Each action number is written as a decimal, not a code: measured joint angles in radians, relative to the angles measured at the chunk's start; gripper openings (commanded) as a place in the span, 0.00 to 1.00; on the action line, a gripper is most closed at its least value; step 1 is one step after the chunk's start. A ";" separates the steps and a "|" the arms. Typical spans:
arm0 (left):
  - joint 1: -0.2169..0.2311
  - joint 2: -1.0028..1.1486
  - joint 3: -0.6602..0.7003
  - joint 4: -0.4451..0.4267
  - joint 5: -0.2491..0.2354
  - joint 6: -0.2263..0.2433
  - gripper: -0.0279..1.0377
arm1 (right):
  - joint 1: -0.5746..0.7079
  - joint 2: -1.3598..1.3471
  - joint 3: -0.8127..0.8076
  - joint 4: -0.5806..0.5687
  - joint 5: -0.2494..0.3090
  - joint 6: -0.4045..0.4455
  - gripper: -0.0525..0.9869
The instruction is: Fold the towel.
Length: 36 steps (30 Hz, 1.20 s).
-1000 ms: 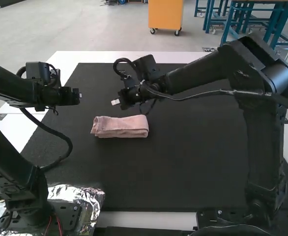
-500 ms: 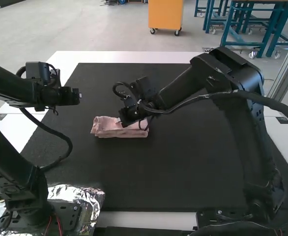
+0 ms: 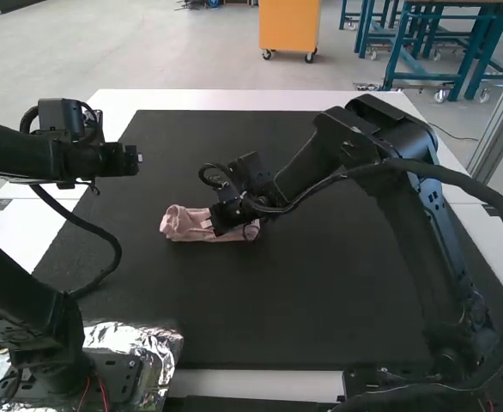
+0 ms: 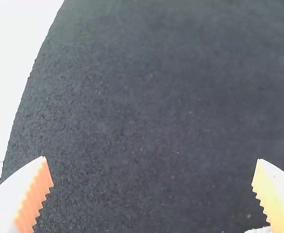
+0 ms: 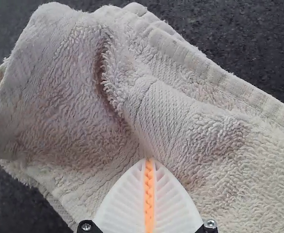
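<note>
Right fingers (image 3: 206, 223), closed together, touch the rumpled towel (image 3: 183, 225); left fingers (image 3: 139, 158), spread open, are well apart from it.

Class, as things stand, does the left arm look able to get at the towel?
Probably yes, at the end nearer it: the left gripper is open, with just mat between it and the towel. The right gripper, at the towel's middle, might block a grip there.

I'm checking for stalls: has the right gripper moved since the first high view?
Yes. The right gripper has come down onto the towel, ending up farther from the far edge of the black mat in the high view.
</note>
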<state>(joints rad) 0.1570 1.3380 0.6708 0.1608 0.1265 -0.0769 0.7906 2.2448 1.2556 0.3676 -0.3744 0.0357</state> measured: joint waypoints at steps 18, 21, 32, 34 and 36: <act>-0.108 -0.381 0.140 -0.143 0.003 -0.002 0.93 | -0.195 -0.878 -0.013 -0.238 0.048 0.036 0.93; -0.106 -0.453 0.152 -0.187 0.005 -0.005 0.93 | -0.283 -1.017 -0.062 -0.248 0.066 0.042 0.93; -0.085 -0.808 0.152 -0.192 0.011 -0.040 0.93 | -0.509 -1.620 -0.272 -0.388 0.106 0.072 0.93; -0.085 -0.886 0.152 -0.193 0.013 -0.053 0.93 | -0.531 -1.732 -0.297 -0.436 0.112 0.078 0.93; -0.085 -0.955 0.152 -0.209 0.014 -0.063 0.93 | -0.552 -1.834 -0.312 -0.485 0.116 0.082 0.93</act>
<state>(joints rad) 0.0715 0.3832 0.8227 -0.0486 0.1402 -0.1402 0.2390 0.4110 0.9440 -0.1177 -0.2584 0.1177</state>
